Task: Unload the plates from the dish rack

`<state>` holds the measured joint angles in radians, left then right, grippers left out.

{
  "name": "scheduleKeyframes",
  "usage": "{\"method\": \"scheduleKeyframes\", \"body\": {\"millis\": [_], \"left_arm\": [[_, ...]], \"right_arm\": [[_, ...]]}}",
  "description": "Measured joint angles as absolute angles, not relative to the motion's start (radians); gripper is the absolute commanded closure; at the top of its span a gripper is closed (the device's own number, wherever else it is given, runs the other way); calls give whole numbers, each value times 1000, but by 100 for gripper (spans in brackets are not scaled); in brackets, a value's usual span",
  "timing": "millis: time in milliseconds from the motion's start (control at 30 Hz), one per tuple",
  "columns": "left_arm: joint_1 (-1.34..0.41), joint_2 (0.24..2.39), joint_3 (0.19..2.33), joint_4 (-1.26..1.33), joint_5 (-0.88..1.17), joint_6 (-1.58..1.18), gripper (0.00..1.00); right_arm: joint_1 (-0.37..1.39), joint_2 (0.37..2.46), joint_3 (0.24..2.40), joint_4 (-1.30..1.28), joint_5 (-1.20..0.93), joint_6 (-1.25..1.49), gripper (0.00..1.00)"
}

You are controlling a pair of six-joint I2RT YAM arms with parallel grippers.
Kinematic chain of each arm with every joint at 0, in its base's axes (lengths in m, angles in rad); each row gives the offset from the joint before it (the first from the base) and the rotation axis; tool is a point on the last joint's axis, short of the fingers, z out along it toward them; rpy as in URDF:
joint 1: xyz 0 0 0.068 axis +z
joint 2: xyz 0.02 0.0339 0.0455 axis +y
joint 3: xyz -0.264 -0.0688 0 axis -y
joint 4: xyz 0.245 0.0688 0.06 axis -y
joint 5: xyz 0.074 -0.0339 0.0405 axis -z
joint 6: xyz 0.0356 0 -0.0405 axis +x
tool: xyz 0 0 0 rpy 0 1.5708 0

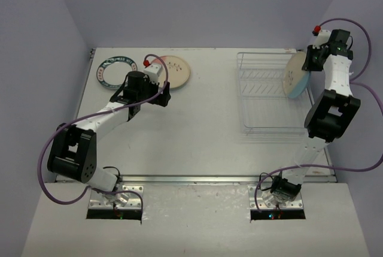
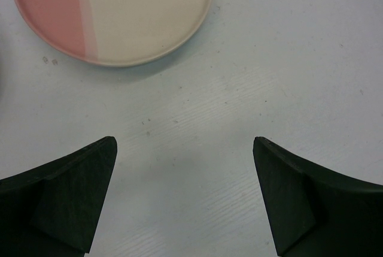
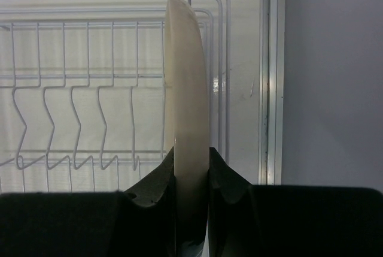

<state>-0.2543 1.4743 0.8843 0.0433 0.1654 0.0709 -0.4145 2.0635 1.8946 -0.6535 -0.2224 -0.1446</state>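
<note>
Cream plate (image 3: pixel 187 89): you have it standing on edge at the right end of the dish rack (image 1: pixel 269 98). In the top view it leans slightly, and a light blue strip shows along its lower right side. You cannot tell whether that strip is a second plate.
Right gripper (image 3: pixel 191 176): your two fingers (image 3: pixel 149 191) sit one on each face of the cream plate at its near rim. They are drawn in narrow and pinch it between them.
Wire rails: thin silvery dividers run across the dish rack to the left of the cream plate. The rack sits on the far right part of the table (image 2: pixel 287 59).
Left gripper (image 2: pixel 185 191): you have it spread wide with nothing between the fingers, hovering over bare table.
Pink and cream plate (image 2: pixel 114 14): it lies flat on the table just beyond your left fingers, not touching them.
Green-rimmed plate (image 1: pixel 116 71): it lies flat near the far left corner, just left of the pink and cream plate.
</note>
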Motion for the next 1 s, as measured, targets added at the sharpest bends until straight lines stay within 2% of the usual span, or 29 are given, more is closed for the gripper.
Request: {"method": "scheduleKeyframes", "body": {"millis": [567,1000], "left_arm": [[-254,1494,893,57,170,47,3],[-254,1502,925,60,189,47,3]], "right_arm": [[-415,2023,1949,-749,-259,-71,100],[-406,1850,1953,-711,-289,-132,100]]}}
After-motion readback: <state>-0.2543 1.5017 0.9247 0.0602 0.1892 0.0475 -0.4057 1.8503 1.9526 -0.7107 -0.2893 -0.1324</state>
